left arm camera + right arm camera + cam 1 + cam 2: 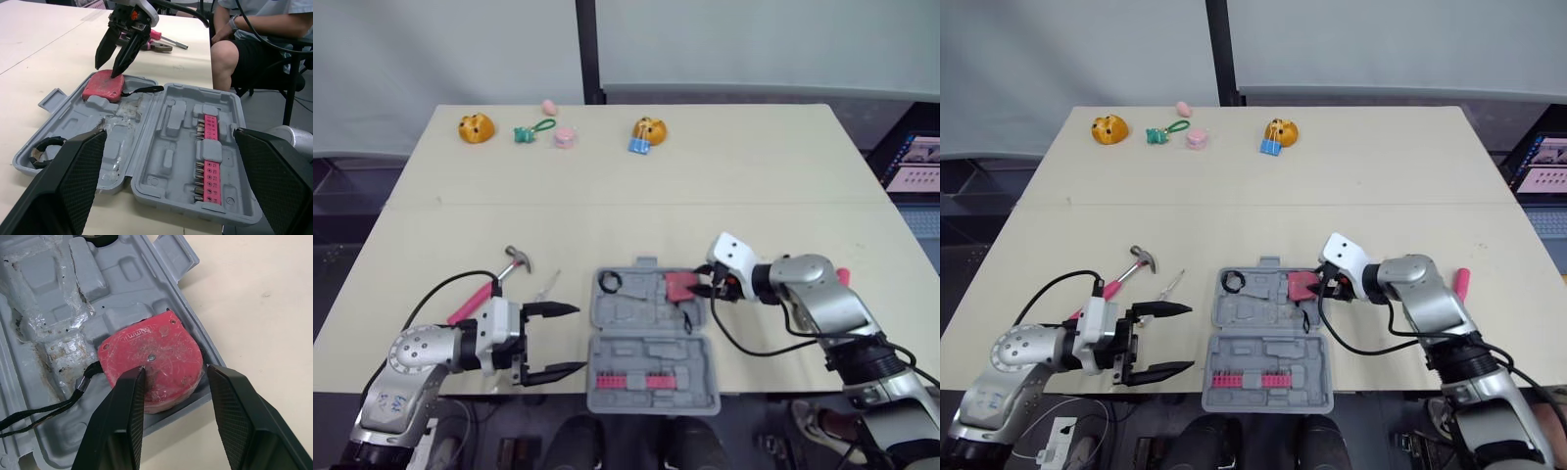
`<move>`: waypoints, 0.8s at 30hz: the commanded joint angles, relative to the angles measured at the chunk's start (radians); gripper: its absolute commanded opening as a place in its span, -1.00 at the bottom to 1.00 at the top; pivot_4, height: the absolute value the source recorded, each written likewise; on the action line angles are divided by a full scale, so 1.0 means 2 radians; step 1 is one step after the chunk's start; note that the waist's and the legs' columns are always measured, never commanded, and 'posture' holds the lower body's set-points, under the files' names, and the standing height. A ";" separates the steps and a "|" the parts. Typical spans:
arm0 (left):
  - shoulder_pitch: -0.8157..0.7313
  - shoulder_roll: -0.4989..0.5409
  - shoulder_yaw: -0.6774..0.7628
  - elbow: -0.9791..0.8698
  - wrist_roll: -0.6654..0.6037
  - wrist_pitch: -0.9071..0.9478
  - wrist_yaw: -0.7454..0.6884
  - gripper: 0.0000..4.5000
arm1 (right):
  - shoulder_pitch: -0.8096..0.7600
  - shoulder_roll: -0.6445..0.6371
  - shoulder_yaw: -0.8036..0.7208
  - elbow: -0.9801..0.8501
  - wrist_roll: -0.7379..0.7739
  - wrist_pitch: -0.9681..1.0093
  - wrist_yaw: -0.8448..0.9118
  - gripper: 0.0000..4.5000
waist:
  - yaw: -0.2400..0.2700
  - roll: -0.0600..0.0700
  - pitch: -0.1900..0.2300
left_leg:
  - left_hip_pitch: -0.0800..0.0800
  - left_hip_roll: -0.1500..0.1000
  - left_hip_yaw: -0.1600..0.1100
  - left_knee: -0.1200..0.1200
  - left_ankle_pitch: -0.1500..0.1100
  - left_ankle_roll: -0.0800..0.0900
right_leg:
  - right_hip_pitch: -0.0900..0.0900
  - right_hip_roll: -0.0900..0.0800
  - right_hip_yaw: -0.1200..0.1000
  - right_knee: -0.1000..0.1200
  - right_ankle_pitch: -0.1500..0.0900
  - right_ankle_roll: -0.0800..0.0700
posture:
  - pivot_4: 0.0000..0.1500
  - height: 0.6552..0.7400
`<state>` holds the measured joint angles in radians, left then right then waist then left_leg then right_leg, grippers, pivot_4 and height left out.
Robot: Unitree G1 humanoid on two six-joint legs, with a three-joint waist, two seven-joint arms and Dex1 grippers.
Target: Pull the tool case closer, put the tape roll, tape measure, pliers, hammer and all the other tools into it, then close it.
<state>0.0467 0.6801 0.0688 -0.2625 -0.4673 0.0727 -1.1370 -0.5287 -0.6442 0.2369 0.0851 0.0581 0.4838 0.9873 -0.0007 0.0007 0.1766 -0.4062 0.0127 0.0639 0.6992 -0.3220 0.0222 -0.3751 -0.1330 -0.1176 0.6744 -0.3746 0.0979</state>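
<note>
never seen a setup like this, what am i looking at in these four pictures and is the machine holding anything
This is a humanoid robot with two arms, each ending in a gripper of two black fingers. The two wide pictures come from cameras in its head, looking down at a table. The other two come from wrist cameras, looking along each gripper's fingers. On the table lies an open grey tool case with a red tape measure and a black tape roll in it. A hammer lies near the left gripper, more pink-handled tools lie past the right arm, and small toys sit at the far edge. Nothing is held: the left gripper is open, and the right gripper hangs open just over the tape measure. A person sits nearby.
</note>
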 commanded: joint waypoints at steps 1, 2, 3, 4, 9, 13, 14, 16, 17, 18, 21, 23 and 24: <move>-0.001 0.001 0.007 -0.006 -0.004 -0.009 0.000 1.00 | -0.003 0.000 0.003 -0.001 -0.007 -0.001 -0.004 -0.06 | 0.000 0.000 0.000 | 0.000 0.000 0.000 0.000 0.000 0.000 | 0.000 0.000 0.000 0.000 0.000 0.000 | 1.00 -0.71; -0.001 0.001 0.007 -0.006 -0.004 -0.009 0.000 1.00 | -0.002 -0.001 0.005 -0.001 -0.009 0.001 -0.004 -0.06 | 0.000 0.000 0.000 | 0.000 0.000 0.000 0.000 0.000 0.000 | 0.000 0.000 0.000 0.000 0.000 0.000 | 1.00 -0.71; -0.001 0.001 0.007 -0.006 -0.004 -0.009 0.000 1.00 | -0.001 0.000 0.008 -0.002 -0.011 0.004 -0.004 -0.06 | 0.000 0.000 0.000 | 0.000 0.000 0.000 0.000 0.000 0.000 | 0.000 0.000 0.000 0.000 0.000 0.000 | 1.00 -0.71; -0.001 0.000 0.007 -0.006 -0.004 -0.009 0.000 1.00 | 0.000 0.000 0.009 -0.004 -0.011 0.009 -0.005 -0.06 | 0.000 0.000 0.000 | 0.000 0.000 0.000 0.000 0.000 0.000 | 0.000 0.000 0.000 0.000 0.000 0.000 | 1.00 -0.71; 0.004 0.000 0.008 -0.008 -0.004 -0.009 0.002 1.00 | 0.004 0.002 0.023 -0.001 -0.026 0.030 -0.017 -0.06 | 0.000 0.000 0.000 | 0.000 0.000 0.000 0.000 0.000 0.000 | 0.000 0.000 0.000 0.000 0.000 0.000 | 1.00 -0.71; 0.006 0.000 0.008 -0.010 -0.004 -0.008 0.003 1.00 | -0.002 0.006 0.038 0.007 -0.042 0.051 -0.029 -0.06 | -0.001 -0.001 -0.001 | 0.000 0.000 0.000 0.000 0.000 0.000 | 0.000 0.000 0.000 0.000 0.000 0.000 | 1.00 -0.71; 0.006 0.001 0.008 -0.010 -0.004 -0.007 0.004 1.00 | -0.004 0.008 0.042 0.009 -0.045 0.054 -0.031 -0.06 | -0.001 -0.001 -0.001 | 0.000 0.000 0.000 0.000 0.000 0.000 | 0.000 0.000 0.000 0.000 0.000 0.000 | 1.00 -0.71; 0.005 0.001 0.008 -0.010 -0.004 -0.007 0.004 1.00 | -0.006 0.011 0.048 0.012 -0.052 0.060 -0.035 -0.06 | -0.001 -0.002 -0.001 | 0.001 0.000 0.000 0.000 0.000 0.000 | 0.000 0.000 0.000 0.000 0.000 0.000 | 1.00 -0.71; 0.005 0.001 0.008 -0.010 -0.004 -0.007 0.004 1.00 | -0.008 0.013 0.051 0.014 -0.055 0.062 -0.038 -0.06 | -0.001 -0.003 -0.002 | 0.001 0.000 0.000 0.000 0.000 0.000 | 0.000 0.000 0.000 0.000 0.000 0.000 | 1.00 -0.71; 0.005 0.001 0.008 -0.011 -0.003 -0.007 0.004 1.00 | -0.009 0.015 0.053 0.016 -0.057 0.067 -0.040 -0.06 | -0.001 -0.003 -0.002 | 0.001 0.000 0.000 0.000 0.000 0.000 | 0.000 0.000 0.000 0.000 0.000 0.000 | 1.00 -0.71; 0.005 0.002 0.009 -0.012 -0.004 -0.007 0.004 1.00 | -0.012 0.020 0.059 0.020 -0.064 0.073 -0.043 -0.06 | -0.001 -0.004 -0.002 | 0.001 0.000 0.000 0.000 0.000 0.000 | 0.000 0.000 0.000 0.000 0.000 0.000 | 1.00 -0.71; 0.006 0.003 0.009 -0.013 -0.004 -0.006 0.005 1.00 | -0.013 0.022 0.060 0.021 -0.066 0.075 -0.045 -0.06 | -0.001 -0.004 -0.003 | 0.001 0.000 0.000 0.000 0.000 0.000 | 0.000 0.000 0.000 0.000 0.000 0.000 | 1.00 -0.71; 0.006 0.003 0.010 -0.014 -0.005 -0.006 0.005 1.00 | -0.013 0.023 0.060 0.020 -0.066 0.075 -0.045 -0.06 | -0.001 -0.004 -0.003 | 0.001 0.000 0.000 0.000 0.000 0.000 | 0.000 0.000 0.000 0.000 0.000 0.000 | 1.00 -0.71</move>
<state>0.0525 0.6801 0.0689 -0.2622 -0.4672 0.0704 -1.1314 -0.5798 -0.6003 0.3177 0.0832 -0.0386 0.5995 0.9176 -0.0034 -0.0065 0.1715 -0.4044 0.0133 0.0637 0.6992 -0.3220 0.0220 -0.3743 -0.1329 -0.1174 0.6745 -0.3751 0.0970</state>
